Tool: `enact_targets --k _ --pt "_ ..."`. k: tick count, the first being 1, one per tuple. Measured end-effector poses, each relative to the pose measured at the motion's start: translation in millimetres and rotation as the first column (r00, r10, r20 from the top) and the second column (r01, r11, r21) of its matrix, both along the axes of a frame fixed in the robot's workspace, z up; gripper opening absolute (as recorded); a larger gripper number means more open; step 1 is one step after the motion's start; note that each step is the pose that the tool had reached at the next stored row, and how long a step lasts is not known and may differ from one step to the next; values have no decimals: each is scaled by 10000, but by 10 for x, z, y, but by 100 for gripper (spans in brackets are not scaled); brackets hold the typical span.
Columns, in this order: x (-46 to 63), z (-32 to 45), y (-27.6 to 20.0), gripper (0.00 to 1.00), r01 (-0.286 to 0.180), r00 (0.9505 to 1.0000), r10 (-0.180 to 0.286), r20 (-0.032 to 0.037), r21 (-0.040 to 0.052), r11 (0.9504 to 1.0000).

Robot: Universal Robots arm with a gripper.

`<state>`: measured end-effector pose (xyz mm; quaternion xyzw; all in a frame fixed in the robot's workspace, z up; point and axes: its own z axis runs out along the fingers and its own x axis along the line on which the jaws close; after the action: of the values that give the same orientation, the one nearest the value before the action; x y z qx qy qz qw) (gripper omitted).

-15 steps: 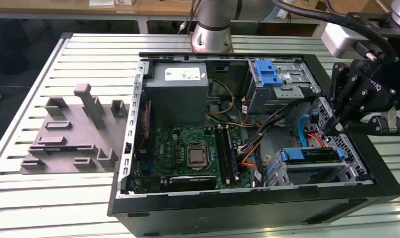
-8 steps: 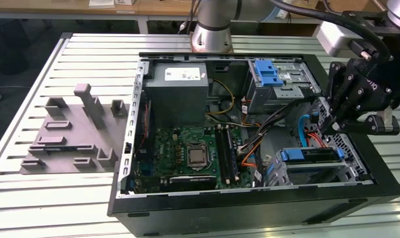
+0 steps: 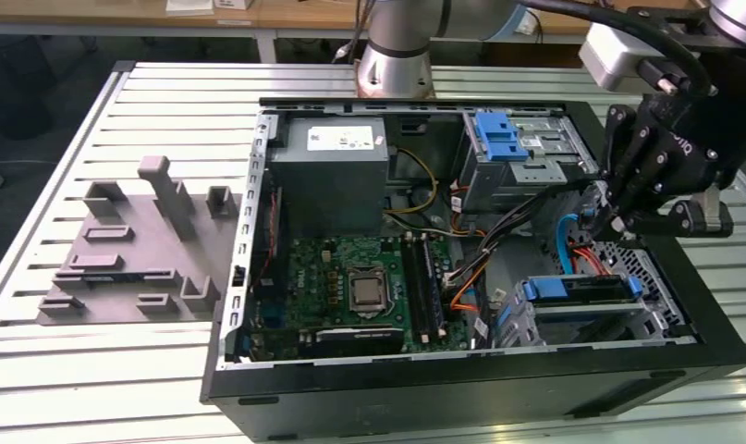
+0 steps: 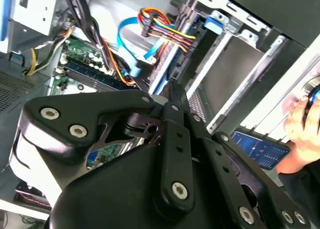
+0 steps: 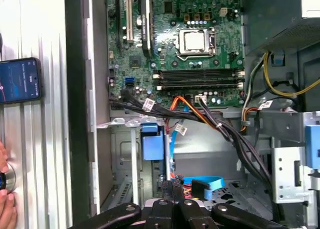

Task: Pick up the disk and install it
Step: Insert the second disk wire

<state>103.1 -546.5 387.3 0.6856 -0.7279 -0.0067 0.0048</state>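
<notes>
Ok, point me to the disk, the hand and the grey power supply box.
disk (image 3: pixel 579 289): exterior view, on its blue frame, seated in the lower bay.
hand (image 3: pixel 620 222): exterior view, at the fingertips above that bay.
power supply box (image 3: pixel 336 153): exterior view, on its grey top face.

Even, bright overhead light falls on my bench (image 3: pixel 89 361) in the exterior view, with soft shadows under the grey fixture (image 3: pixel 132 250) and a darker hollow inside the case (image 3: pixel 471 384). In the second wrist view my own black linkage (image 4: pixel 165 189) sits close and soft-edged with pale sheen along its rims, while the cables (image 4: pixel 165 36) beyond are sharper and the metal behind them glares white. The first wrist view is crisp on the board (image 5: pixel 185 44), the slatted table (image 5: pixel 45 139) beside it washes out pale, and a hand (image 5: pixel 6 209) at the edge is blurred.
</notes>
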Motion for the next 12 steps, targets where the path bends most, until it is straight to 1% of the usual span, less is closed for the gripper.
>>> enact_targets --k 2,5,8,12 --pt "-1 5 65 11 -1 10000 1 0 0 10000" --pt "-2 9 138 11 0 10000 0 -1 -9 10000" --pt "-2 10 183 11 0 10000 0 0 -51 10000" --pt "-2 10 265 11 0 10000 0 0 -75 10000"
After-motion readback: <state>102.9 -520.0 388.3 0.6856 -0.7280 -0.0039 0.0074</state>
